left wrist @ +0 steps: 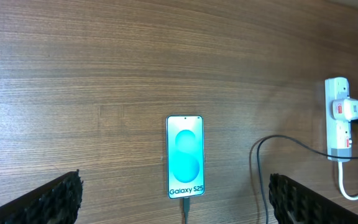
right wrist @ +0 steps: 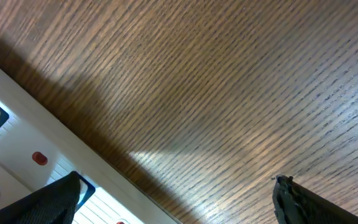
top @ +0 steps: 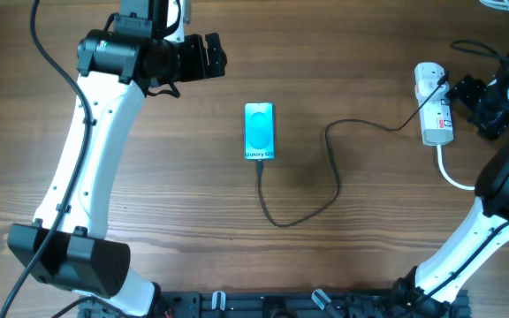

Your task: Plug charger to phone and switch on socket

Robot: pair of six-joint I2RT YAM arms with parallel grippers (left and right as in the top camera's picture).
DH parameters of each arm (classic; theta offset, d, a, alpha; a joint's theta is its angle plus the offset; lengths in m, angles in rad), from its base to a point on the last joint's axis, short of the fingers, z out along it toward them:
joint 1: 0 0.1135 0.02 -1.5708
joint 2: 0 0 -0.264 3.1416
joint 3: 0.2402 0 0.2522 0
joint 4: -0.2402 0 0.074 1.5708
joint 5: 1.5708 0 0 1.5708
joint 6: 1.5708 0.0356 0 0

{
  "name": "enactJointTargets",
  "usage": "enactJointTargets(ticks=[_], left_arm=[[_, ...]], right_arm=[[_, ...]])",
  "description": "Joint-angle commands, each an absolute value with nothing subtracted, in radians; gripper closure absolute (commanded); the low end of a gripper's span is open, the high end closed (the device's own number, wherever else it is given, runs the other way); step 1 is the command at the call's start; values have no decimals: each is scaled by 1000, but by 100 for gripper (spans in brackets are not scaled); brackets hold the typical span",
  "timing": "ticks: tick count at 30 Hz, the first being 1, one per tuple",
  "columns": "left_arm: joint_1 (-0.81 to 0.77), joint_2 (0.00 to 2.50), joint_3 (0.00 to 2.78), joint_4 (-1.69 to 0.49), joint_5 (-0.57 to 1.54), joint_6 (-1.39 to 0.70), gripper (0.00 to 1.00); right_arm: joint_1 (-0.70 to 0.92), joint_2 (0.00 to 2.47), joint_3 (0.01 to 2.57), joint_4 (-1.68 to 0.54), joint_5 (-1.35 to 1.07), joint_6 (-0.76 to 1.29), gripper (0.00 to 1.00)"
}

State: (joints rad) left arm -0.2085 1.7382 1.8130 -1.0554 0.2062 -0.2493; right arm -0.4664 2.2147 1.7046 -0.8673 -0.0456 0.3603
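The phone [top: 259,132] lies flat mid-table with its cyan screen lit. It also shows in the left wrist view [left wrist: 185,155]. The thin black charger [top: 335,168] has its tip in the phone's bottom edge [left wrist: 184,208], loops right and runs to a plug in the white socket [top: 434,108]. The socket also appears in the left wrist view [left wrist: 339,118] and the right wrist view [right wrist: 17,155]. My left gripper [top: 210,55] is open and empty, up and left of the phone [left wrist: 174,205]. My right gripper [top: 477,104] is open and empty, just right of the socket [right wrist: 176,186].
A thick white cord [top: 449,172] curves from the socket's near end toward the right arm. The robots' black cables hang at the top right [top: 475,44]. The arm bases stand along the front edge [top: 263,305].
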Motion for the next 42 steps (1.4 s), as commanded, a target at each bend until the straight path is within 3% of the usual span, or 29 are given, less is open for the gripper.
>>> enactJointTargets(ticks=[1, 32, 42], left_arm=[[-211, 1745, 1809, -1056, 200, -247, 0], [-211, 1745, 1809, -1056, 200, -247, 0], [-211, 1745, 1809, -1056, 200, -247, 0]], right_arm=[[-463, 2242, 1726, -858, -108, 340, 0], [-435, 2283, 1727, -949, -175, 316, 1], [-445, 1971, 1728, -1140, -123, 400, 0]])
